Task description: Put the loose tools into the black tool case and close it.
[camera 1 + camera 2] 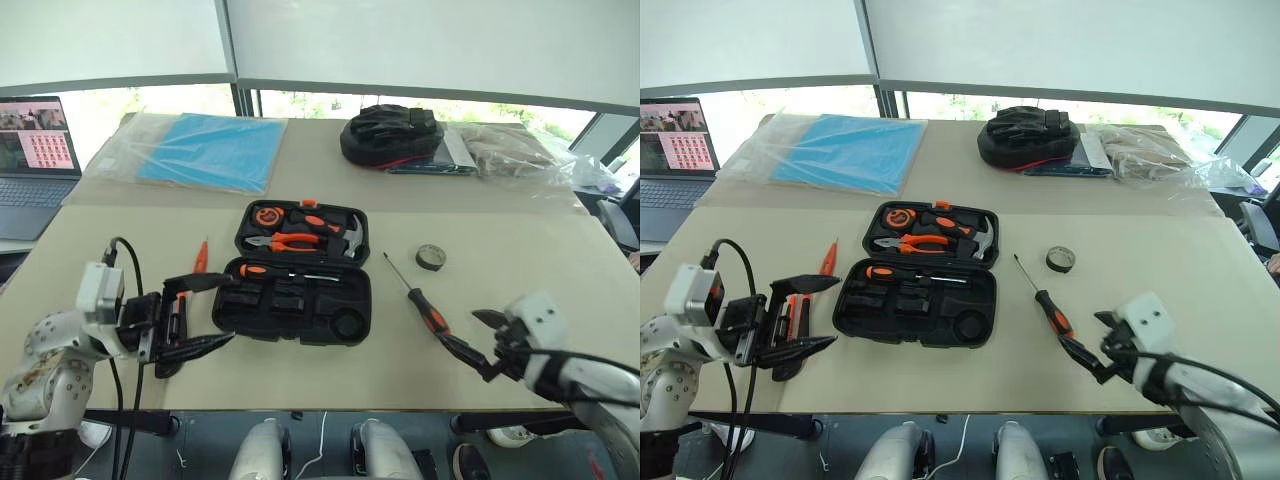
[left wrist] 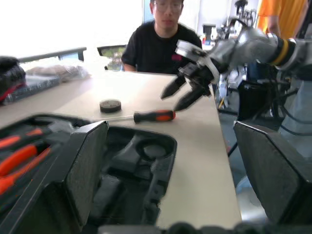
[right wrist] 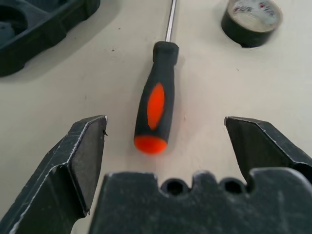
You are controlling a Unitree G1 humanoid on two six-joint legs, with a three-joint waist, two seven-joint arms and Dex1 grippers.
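The black tool case [image 1: 345, 300] lies open mid-table, with one black-and-orange screwdriver [image 1: 285, 272] in a slot. My left gripper [image 1: 228, 310] stands open at its left edge, holding nothing. Partly hidden under that gripper lies an orange-black utility knife [image 1: 788, 318]. The small orange tester screwdriver [image 1: 200, 257] lies just beyond it. Right of the case a loose screwdriver [image 1: 420, 297] lies on the table, and its handle [image 3: 156, 105] points at my open right gripper [image 1: 462, 330]. The dark tape roll [image 1: 431, 257] sits farther back.
Orange-handled pliers [image 1: 290, 241], a hammer and a tape measure fill the case's lid. A black bag with red trim [image 1: 390, 135], plastic bags [image 1: 520, 150] and a blue sheet [image 1: 210, 150] lie at the back, a laptop [image 1: 35, 150] far left. A person [image 2: 163, 39] sits beyond the table.
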